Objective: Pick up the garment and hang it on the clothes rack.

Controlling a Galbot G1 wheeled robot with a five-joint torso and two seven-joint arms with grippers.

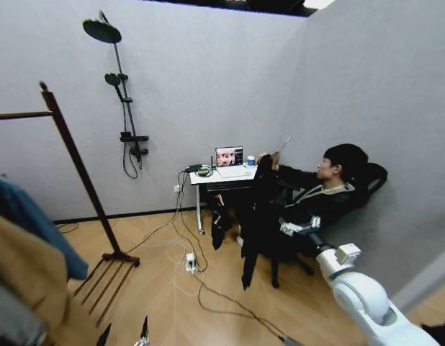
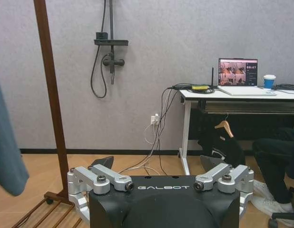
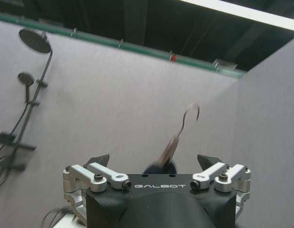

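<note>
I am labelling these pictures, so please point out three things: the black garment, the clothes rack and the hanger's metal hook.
garment (image 1: 260, 216): head view, on the hanging black body.
clothes rack (image 2: 48, 90): left wrist view, on the wooden upright.
hanger hook (image 3: 189, 115): right wrist view, on the curved metal wire.

Black garment (image 1: 260, 216) on a brown hanger (silver metal hook), dark reddish-brown clothes rack (image 1: 77, 169), grey walls, tan wood floor, white surface (image 1: 221, 175), teal-blue jacket (image 1: 32, 223).
</note>
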